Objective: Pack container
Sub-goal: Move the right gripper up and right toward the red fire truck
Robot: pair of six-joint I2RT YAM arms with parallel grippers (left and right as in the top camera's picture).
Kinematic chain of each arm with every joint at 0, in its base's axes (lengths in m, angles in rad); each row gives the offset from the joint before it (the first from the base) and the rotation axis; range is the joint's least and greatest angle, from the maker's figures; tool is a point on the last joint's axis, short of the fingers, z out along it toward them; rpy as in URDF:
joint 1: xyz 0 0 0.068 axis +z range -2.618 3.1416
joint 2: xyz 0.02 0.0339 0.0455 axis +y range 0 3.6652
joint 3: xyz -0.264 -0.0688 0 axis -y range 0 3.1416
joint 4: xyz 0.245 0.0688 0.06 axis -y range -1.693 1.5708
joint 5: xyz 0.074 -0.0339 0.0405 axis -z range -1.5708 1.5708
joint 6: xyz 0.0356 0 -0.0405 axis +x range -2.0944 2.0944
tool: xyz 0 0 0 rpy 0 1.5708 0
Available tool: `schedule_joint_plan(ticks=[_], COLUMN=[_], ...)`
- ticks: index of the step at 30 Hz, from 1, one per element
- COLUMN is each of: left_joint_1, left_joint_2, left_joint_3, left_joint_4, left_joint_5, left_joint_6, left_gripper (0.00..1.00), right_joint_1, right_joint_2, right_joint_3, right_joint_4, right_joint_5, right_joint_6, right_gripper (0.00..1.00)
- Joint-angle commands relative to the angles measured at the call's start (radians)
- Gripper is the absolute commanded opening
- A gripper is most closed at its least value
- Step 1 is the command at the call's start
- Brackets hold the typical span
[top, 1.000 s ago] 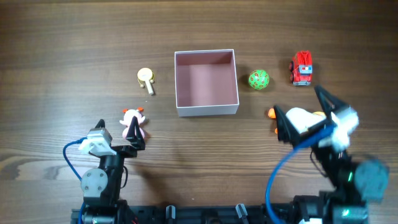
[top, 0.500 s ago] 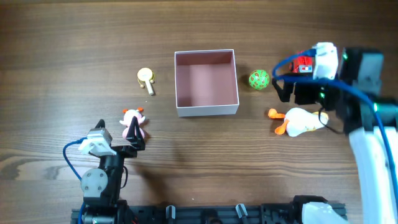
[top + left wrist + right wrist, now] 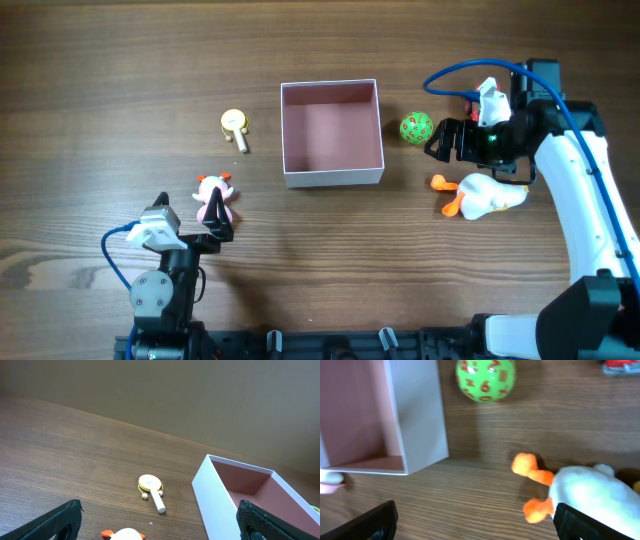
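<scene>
The container (image 3: 333, 135), a square white box with a dusty pink inside, stands open at the table's middle; it also shows in the left wrist view (image 3: 240, 495) and the right wrist view (image 3: 415, 420). My right gripper (image 3: 441, 140) is open and empty, between the green ball (image 3: 416, 128) and the white duck with orange feet (image 3: 484, 194). The ball (image 3: 485, 380) and duck (image 3: 590, 495) show in the right wrist view. My left gripper (image 3: 213, 230) is open and empty, just below a small pink-and-white toy (image 3: 213, 193).
A yellow rattle with a white handle (image 3: 236, 127) lies left of the container and shows in the left wrist view (image 3: 151, 488). A red toy truck is mostly hidden behind my right arm; its edge shows in the right wrist view (image 3: 620, 364).
My right arm has turned and come down to beside the green ball. The left arm has not moved.
</scene>
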Motion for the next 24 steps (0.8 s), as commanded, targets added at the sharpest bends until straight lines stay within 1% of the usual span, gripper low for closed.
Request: schedule_joint_plan(ticks=[1, 4, 8, 10, 14, 16, 17, 21, 24], left_joint_1=[0.006, 0.006, 0.006, 0.006, 0.006, 0.006, 0.006, 0.006, 0.006], left_joint_2=[-0.006, -0.006, -0.006, -0.006, -0.006, -0.006, -0.006, -0.006, -0.006], left_joint_3=[-0.005, -0.005, -0.005, -0.005, -0.005, -0.005, -0.005, -0.005, -0.005], left_joint_4=[-0.001, -0.001, -0.001, -0.001, -0.001, -0.001, -0.001, -0.001, -0.001], left_joint_5=[-0.003, -0.003, -0.003, -0.003, -0.003, -0.003, -0.003, -0.003, -0.003], left_joint_6=[-0.005, -0.005, -0.005, -0.005, -0.005, -0.005, -0.005, -0.005, -0.005], left_gripper=[1.00, 1.00, 1.00, 1.00, 1.00, 1.00, 1.00, 1.00, 1.00], right_joint_1=[0.003, 0.003, 0.003, 0.003, -0.004, -0.011, -0.012, -0.014, -0.014], right_joint_2=[0.000, 0.000, 0.046, 0.099, 0.248, 0.340, 0.396, 0.502, 0.541], right_joint_3=[0.088, 0.185, 0.370, 0.454, 0.606, 0.676, 0.708, 0.725, 0.725], right_joint_4=[-0.036, -0.074, -0.127, -0.174, -0.329, -0.422, -0.456, -0.451, -0.419], right_joint_5=[0.098, 0.163, 0.269, 0.276, 0.270, 0.239, 0.233, 0.273, 0.365], right_joint_6=[0.024, -0.016, -0.075, -0.118, -0.202, -0.264, -0.267, -0.251, -0.261], right_gripper=[1.00, 1.00, 1.00, 1.00, 1.00, 1.00, 1.00, 1.00, 1.00])
